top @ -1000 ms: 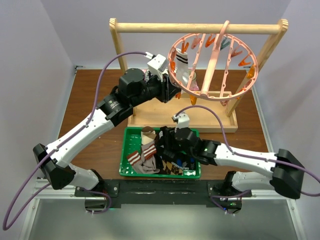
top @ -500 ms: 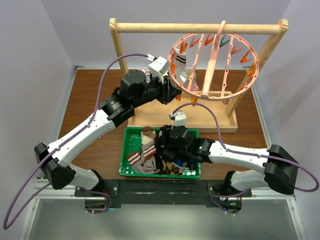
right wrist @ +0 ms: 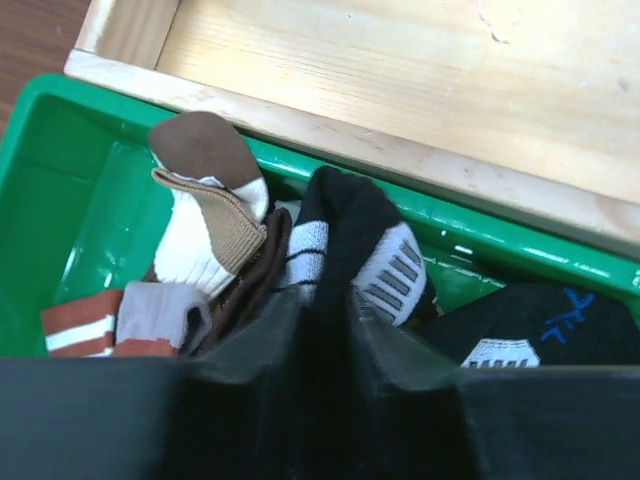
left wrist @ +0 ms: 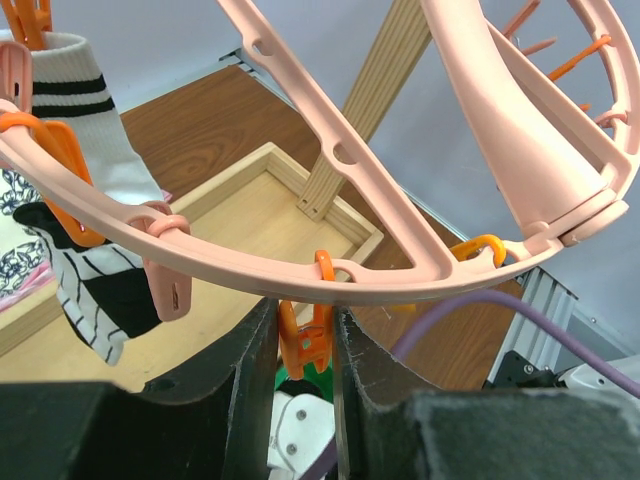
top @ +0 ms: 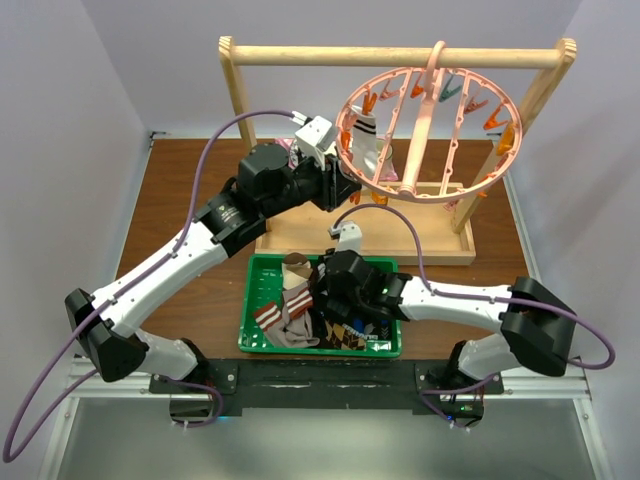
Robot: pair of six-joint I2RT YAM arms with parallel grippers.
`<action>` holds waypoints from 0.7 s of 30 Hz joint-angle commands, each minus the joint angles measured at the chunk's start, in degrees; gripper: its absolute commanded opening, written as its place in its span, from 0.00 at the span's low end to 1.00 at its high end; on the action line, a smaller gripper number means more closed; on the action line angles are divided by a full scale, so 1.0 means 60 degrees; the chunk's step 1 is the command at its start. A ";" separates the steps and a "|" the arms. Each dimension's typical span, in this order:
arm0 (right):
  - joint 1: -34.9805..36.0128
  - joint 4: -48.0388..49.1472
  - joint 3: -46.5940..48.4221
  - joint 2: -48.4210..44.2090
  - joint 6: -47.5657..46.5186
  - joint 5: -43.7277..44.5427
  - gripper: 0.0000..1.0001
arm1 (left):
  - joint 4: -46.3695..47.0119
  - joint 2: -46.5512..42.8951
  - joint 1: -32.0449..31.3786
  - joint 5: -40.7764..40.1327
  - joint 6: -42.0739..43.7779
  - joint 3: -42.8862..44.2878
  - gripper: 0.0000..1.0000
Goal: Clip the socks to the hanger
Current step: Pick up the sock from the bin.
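Socks (top: 295, 305): heaped in a green tray (top: 320, 351) at the middle of the tabletop's (top: 190, 190) near edge, with brown, tan, striped and black pieces tangled together.
Black sock (right wrist: 360, 235): black with a white-and-grey ribbed patch. It lies over the heap close to the tray's far wall, and its lower part runs down between the fingers of the right tool (right wrist: 325, 305).
Right tool: lowered into the tray, fingers drawn together on the black sock, with dark fabric filling the narrow gap between them.
Neighbouring socks: a brown-toed sock (right wrist: 205, 185), white and tan, lies just left of the black sock and touches it. A rust-striped sock (right wrist: 75, 325) sits toward the tray's left end. A blue-marked sock (right wrist: 545, 305), also black, lies to the right.
Hanger (top: 427, 120): hooked over the top bar of the wooden rack (top: 400, 56), above the far right part of the tabletop, its ring tilted rather than level.
Hung sock (left wrist: 80, 115): white with black stripes, clipped at the left side of the hanger's rim.
Orange clip (left wrist: 303, 345): hangs under the ring's lower rim, between the fingers of the left tool (left wrist: 305, 325).
Left tool: raised to that rim, fingers closed in against both sides of the orange clip.
Wooden rack: stands toward the far edge, nearer the right edge, with its flat base board just beyond the tray.
Purple cable (left wrist: 520, 310): crosses below the ring in the left wrist view.
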 commanded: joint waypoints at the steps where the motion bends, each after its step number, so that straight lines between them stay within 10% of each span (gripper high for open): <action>1: 0.0030 0.0701 -0.0046 -0.0884 0.0146 0.0285 0.05 | -0.0001 -0.0324 -0.0027 0.0090 -0.0029 -0.0177 0.00; 13: 0.0265 0.0173 -0.2154 -0.5760 -0.0206 -0.1397 0.00 | 0.0101 -0.0236 -0.0042 0.0149 -0.0058 -0.0119 0.00; 21: 0.0760 0.0396 -0.1778 -0.6380 -0.1068 -0.2748 0.00 | 0.0072 -0.0250 -0.0027 0.0120 -0.0058 -0.0162 0.00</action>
